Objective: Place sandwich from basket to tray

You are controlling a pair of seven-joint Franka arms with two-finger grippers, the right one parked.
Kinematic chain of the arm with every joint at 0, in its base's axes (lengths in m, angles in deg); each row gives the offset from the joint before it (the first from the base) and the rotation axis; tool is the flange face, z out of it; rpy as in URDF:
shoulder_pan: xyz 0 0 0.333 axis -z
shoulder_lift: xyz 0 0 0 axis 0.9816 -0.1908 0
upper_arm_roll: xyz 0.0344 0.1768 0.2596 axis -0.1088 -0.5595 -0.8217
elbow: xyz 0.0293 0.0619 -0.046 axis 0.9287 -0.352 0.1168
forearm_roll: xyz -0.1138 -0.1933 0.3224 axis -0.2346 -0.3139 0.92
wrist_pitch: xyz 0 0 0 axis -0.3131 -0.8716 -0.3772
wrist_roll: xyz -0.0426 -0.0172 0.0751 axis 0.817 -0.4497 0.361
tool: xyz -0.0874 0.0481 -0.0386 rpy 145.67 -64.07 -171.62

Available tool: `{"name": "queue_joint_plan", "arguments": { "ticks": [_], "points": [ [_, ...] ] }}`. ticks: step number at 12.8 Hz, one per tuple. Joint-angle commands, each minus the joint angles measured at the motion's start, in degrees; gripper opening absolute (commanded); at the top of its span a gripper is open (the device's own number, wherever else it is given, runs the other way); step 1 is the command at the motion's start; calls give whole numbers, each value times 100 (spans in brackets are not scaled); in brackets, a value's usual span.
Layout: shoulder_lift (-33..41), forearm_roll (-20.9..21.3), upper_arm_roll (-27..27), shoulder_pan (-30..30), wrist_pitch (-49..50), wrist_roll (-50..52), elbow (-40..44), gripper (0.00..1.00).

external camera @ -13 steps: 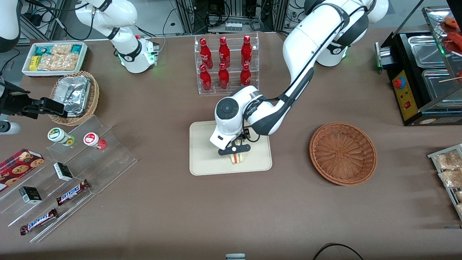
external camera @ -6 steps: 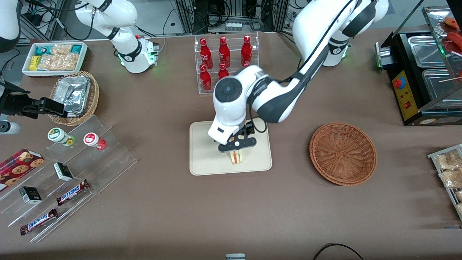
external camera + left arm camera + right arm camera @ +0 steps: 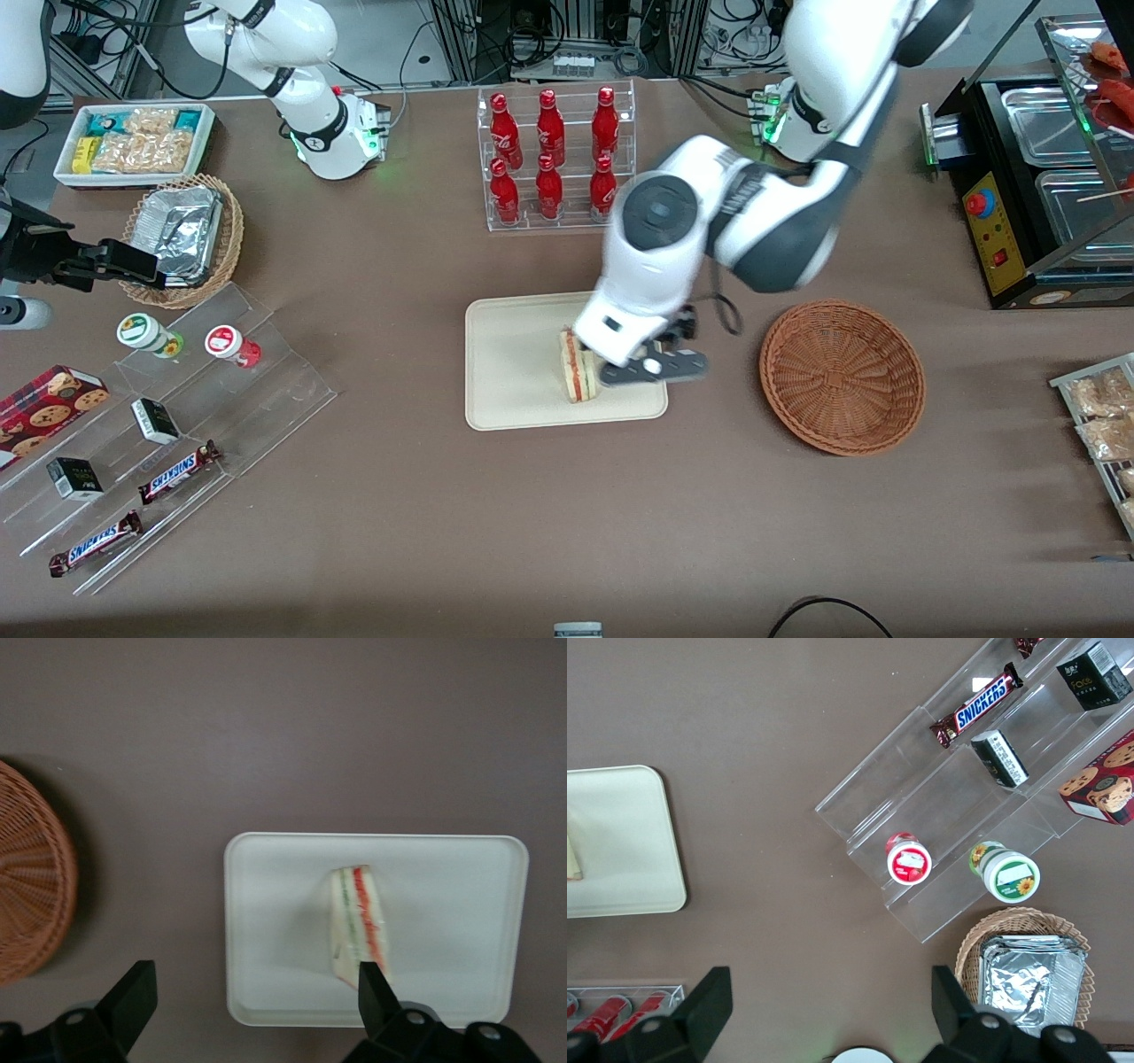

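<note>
The sandwich (image 3: 574, 378) sits on the tray (image 3: 509, 372), standing on edge with its red and green filling stripes showing up top, nothing touching it. The gripper (image 3: 654, 368) hangs above the tray's edge nearest the basket (image 3: 842, 377), fingers (image 3: 133, 997) spread wide apart and holding nothing. The basket sits just beside the tray, toward the working arm's end.
</note>
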Motion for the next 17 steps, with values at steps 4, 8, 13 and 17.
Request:
{"name": "queue_joint_plan", "arguments": {
  "ticks": [4, 8, 13, 17],
  "points": [
    [1042, -426, 12, -1159, 175, -1204, -1119, 100],
    [1236, -681, 21, -1687, 333, -1783, -1155, 100],
    [1578, -795, -6, -2144, 694, -2539, -1408, 100],
    [2211, -813, -6, -2513, 667, -2901, -2164, 100]
  ]
}}
